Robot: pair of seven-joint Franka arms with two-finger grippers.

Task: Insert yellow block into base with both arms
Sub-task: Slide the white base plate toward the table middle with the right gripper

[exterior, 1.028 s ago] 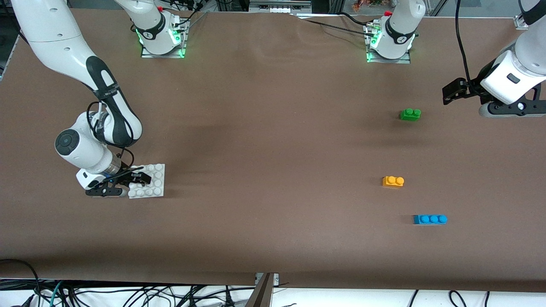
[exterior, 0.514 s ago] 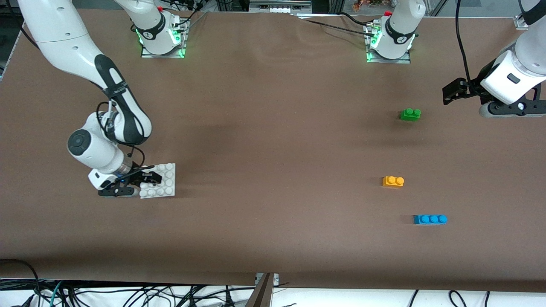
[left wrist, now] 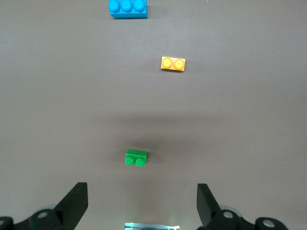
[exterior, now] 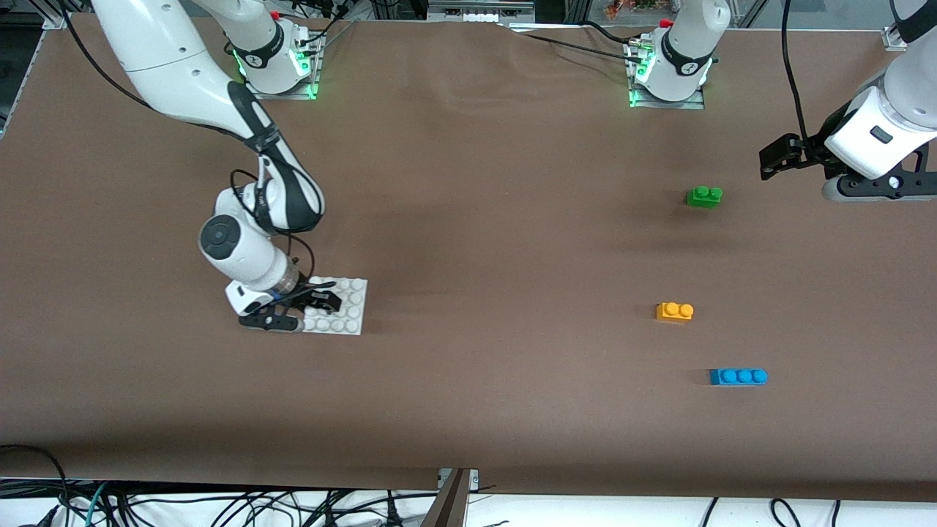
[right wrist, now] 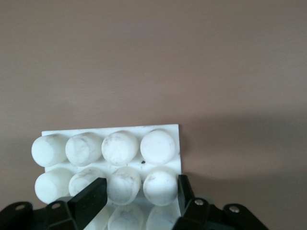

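The right gripper (exterior: 311,306) is clamped on the edge of the white base (exterior: 344,311), at about eight o'clock on the table; that shallow bite could let the plate tilt or slip free. The yellow block (exterior: 675,311) sits at four o'clock, untouched. The left gripper (exterior: 777,157) waits at two o'clock, fingers apart, beside the green brick (exterior: 704,196); it could be grabbed by mistake.

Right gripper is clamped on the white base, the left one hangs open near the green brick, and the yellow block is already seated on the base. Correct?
Not quite. The yellow block lies on the table between the green brick and the blue brick, well away from the base; the front view shows it. The right gripper grips the base and the left gripper hangs open.
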